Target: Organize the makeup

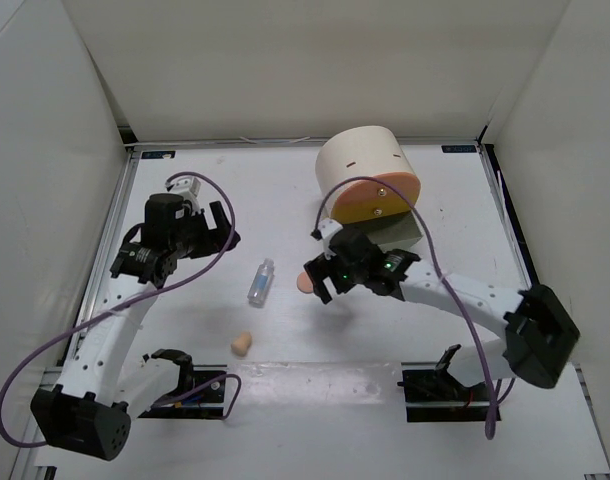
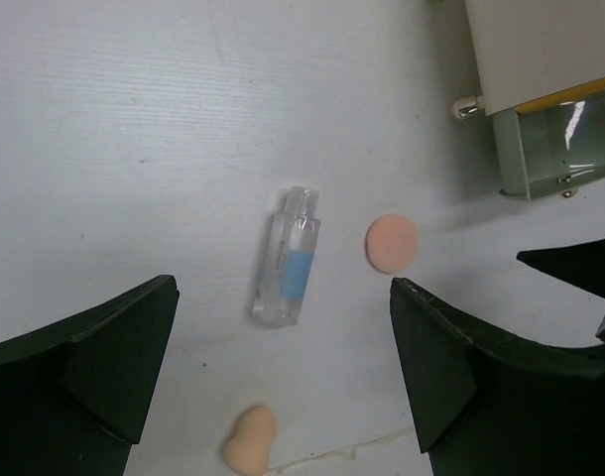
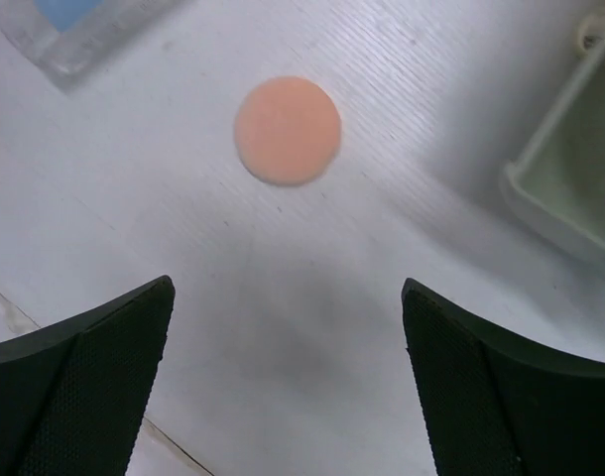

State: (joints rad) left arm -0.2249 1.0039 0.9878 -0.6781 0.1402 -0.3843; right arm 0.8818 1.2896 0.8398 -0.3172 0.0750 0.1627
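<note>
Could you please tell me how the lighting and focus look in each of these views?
Top external: bright, even light, only soft shadows, and a pale sheen along the near part of the table. Left wrist: the clear bottle is sharp. Right wrist: the peach puff looks slightly soft, with a diffuse shadow on the table just below it.
</note>
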